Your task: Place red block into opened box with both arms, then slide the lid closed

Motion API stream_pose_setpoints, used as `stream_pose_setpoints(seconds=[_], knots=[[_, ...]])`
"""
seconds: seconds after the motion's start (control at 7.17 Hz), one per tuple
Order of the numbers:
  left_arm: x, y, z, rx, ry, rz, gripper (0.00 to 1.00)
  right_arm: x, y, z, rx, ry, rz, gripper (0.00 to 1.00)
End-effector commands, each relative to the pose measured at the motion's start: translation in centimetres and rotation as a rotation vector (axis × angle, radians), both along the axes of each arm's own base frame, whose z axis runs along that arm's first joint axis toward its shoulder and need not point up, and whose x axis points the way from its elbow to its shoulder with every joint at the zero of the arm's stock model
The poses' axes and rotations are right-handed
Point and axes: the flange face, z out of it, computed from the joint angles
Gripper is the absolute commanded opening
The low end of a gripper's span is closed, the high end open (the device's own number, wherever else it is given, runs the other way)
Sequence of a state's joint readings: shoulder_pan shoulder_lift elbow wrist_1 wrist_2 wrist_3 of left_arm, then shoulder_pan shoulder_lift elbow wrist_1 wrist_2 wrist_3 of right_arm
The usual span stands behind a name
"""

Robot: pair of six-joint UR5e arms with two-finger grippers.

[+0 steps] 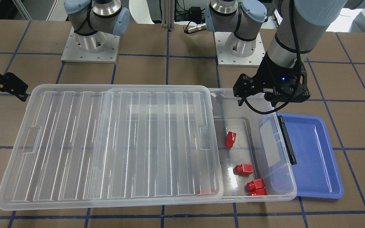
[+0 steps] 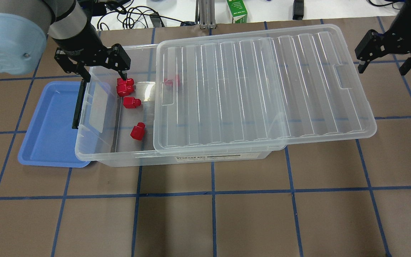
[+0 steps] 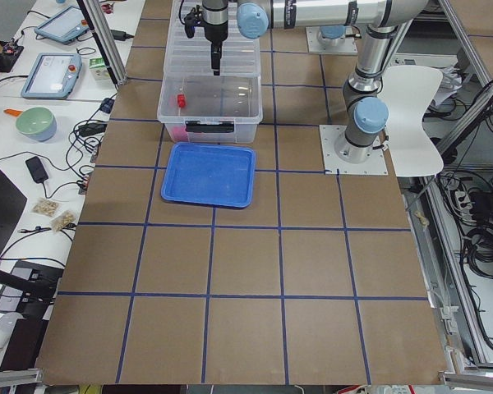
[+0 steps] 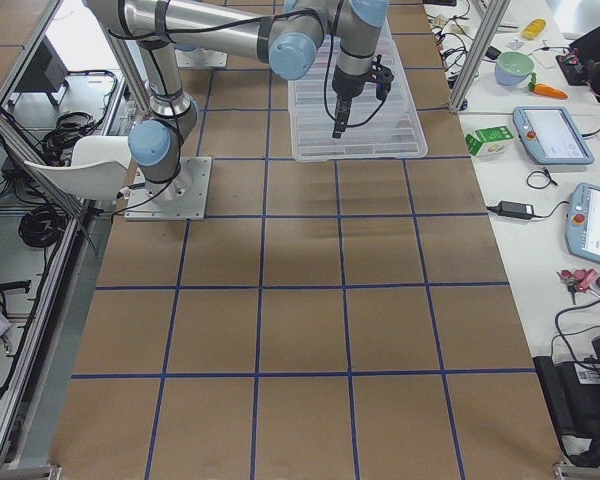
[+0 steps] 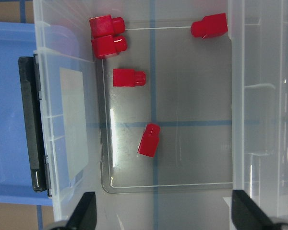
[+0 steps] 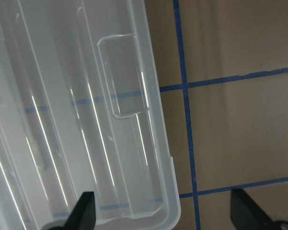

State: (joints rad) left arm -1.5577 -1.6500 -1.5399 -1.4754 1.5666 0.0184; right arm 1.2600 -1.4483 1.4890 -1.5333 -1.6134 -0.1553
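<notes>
Several red blocks lie loose on the floor of the box (image 2: 120, 157), in its uncovered end: two touching (image 2: 124, 86), one alone (image 2: 131, 102), another (image 2: 137, 131), and one under the lid's edge (image 2: 172, 81). The ribbed lid (image 2: 262, 89) covers most of the box and overhangs its far end. My left gripper (image 2: 102, 76) hovers open over the uncovered end, nothing between its fingers; its wrist view looks down on a red block (image 5: 149, 140). My right gripper (image 2: 382, 67) hangs open beside the lid's overhanging short side (image 6: 134, 143), apart from it.
A blue tray (image 2: 48, 128) lies against the box's short side with the black bar (image 2: 79, 103), partly under it. The brown table has a grid of blue tape. A green carton (image 2: 237, 10) and cables sit past the far edge.
</notes>
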Motion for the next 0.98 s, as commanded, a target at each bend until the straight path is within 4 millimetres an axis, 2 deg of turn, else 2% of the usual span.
stream_pose_setpoints(seconds=[0.0, 0.14, 0.28, 0.42, 0.56, 0.84], knots=[[0.0, 1.2, 1.0, -0.007, 0.0, 0.001, 1.0, -2.4, -2.5, -2.4, -0.043, 0.016, -0.019, 1.0], [0.3, 1.2, 1.7, -0.02, -0.003, 0.005, 1.0, -3.1, -4.4, -4.2, -0.073, 0.025, -0.015, 1.0], [0.3, 1.2, 1.8, -0.022, -0.004, 0.006, 1.0, -3.4, -5.1, -4.9, -0.085, 0.024, 0.066, 1.0], [0.3, 1.1, 1.7, -0.02, -0.004, 0.006, 1.0, -4.1, -5.3, -5.7, -0.072, 0.022, 0.133, 1.0], [0.3, 1.1, 1.6, -0.017, -0.004, 0.006, 1.0, -5.1, -5.6, -6.7, -0.058, 0.014, 0.125, 1.0], [0.3, 1.1, 1.6, -0.019, -0.004, 0.006, 1.0, -5.9, -5.9, -7.6, -0.048, 0.017, 0.126, 1.0]])
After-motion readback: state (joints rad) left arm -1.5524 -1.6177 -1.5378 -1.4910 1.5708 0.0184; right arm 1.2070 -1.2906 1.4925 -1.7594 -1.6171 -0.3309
